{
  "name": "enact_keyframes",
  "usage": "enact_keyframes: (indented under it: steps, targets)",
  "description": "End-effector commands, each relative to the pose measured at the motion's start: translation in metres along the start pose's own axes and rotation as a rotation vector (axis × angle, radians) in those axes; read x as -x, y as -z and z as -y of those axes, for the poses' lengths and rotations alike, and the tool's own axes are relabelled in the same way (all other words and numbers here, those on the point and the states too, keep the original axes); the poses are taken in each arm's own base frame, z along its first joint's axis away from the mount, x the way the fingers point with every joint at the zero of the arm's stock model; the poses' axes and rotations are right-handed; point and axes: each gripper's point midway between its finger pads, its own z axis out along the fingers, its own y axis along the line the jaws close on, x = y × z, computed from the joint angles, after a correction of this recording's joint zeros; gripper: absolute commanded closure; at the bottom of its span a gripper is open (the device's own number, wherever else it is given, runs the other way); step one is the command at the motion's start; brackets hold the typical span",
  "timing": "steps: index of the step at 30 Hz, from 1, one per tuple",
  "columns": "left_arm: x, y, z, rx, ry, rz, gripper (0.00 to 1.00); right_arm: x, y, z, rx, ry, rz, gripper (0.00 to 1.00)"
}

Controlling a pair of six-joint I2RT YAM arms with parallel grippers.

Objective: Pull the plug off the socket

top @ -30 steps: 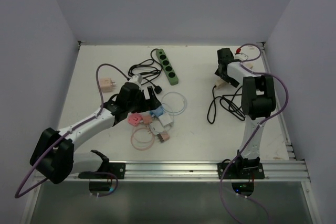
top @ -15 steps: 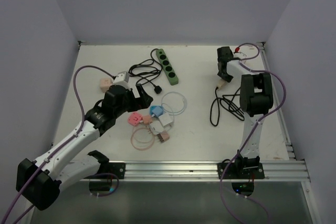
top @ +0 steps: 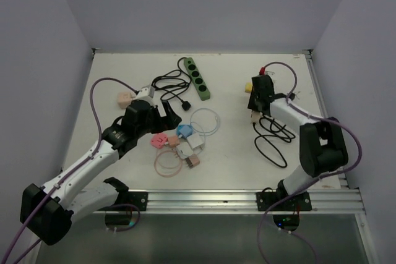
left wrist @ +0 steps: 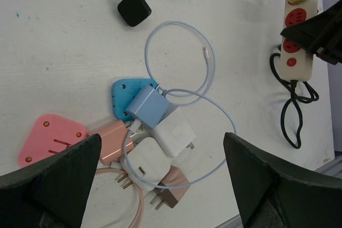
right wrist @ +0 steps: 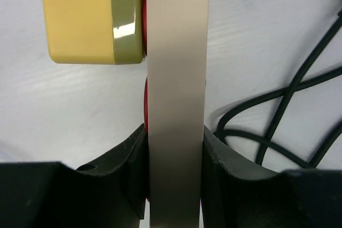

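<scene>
The right gripper (right wrist: pixel 175 148) is clamped on the long cream plastic power strip with red sockets (right wrist: pixel 176 52). Its two black fingers (right wrist: pixel 131 153) press against the strip's opposite sides, and the jaws are closed only as far as the strip's width lets them. In the wrist view the strip stands on edge between the fingers and runs away from the camera. The blocky yellow plug (right wrist: pixel 91 17) sits in a socket at the strip's far end, sticking out to the left and well clear of the fingers. The strip's black cable (right wrist: pixel 288 100) loops over the white table (right wrist: pixel 64 110) to the right. From above, this grip is on the right half of the table, and the yellow plug shows at the gripper's far left corner. The left gripper (top: pixel 158 112) is spread fully wide and holds nothing. It hangs over the left-centre of the table with its dark fingers (left wrist: pixel 53 180) at either side of a small heap. In that heap are a blue squarish adapter (left wrist: pixel 125 97), a pink squarish adapter (left wrist: pixel 48 137), white cube chargers (left wrist: pixel 173 132) and a thin pale blue cable loop (left wrist: pixel 208 62). A black plug (left wrist: pixel 133 9) lies just beyond them. A green power strip (top: pixel 197 78) lies farther back, untouched.
</scene>
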Motion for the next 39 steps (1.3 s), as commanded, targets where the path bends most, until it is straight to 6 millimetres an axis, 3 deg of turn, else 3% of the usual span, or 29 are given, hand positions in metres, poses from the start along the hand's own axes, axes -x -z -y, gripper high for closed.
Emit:
enact_keyframes:
  steps: [1, 2, 3, 7, 13, 20, 29, 35, 38, 39]
  targets:
    - [0.012, -0.002, 0.027, -0.088, 0.033, -0.015, 0.0, 0.046, 0.073, -0.063, 0.277, 0.116, 0.267, 1.0]
    - [0.013, -0.002, 0.033, -0.105, 0.043, -0.021, 0.0, 0.038, 0.08, -0.067, 0.306, 0.139, 0.276, 1.0]
    - [0.011, -0.006, 0.035, -0.112, 0.047, -0.039, 0.0, 0.042, 0.104, -0.077, 0.382, 0.144, 0.316, 1.0]
    - [0.018, -0.009, 0.057, -0.187, 0.078, -0.051, 0.0, 0.024, 0.154, -0.105, 0.579, 0.205, 0.371, 1.0]
    - [0.034, -0.011, 0.089, -0.306, 0.142, -0.037, 0.0, 0.001, 0.211, -0.129, 0.798, 0.273, 0.437, 1.0]
    - [0.046, -0.011, 0.133, -0.424, 0.17, -0.005, 0.01, -0.022, 0.225, -0.136, 0.852, 0.287, 0.429, 1.0]
    - [0.034, -0.03, 0.162, -0.433, 0.152, -0.015, 0.05, -0.031, 0.234, -0.141, 0.881, 0.299, 0.432, 1.0]
    - [0.03, -0.043, 0.163, -0.407, 0.171, -0.018, 0.18, -0.032, 0.238, -0.14, 0.887, 0.295, 0.443, 1.0]
    - [0.031, -0.042, 0.166, -0.418, 0.178, -0.007, 0.31, -0.032, 0.237, -0.139, 0.881, 0.294, 0.446, 1.0]
    - [0.032, -0.042, 0.168, -0.423, 0.178, -0.001, 0.41, -0.033, 0.236, -0.138, 0.876, 0.294, 0.445, 1.0]
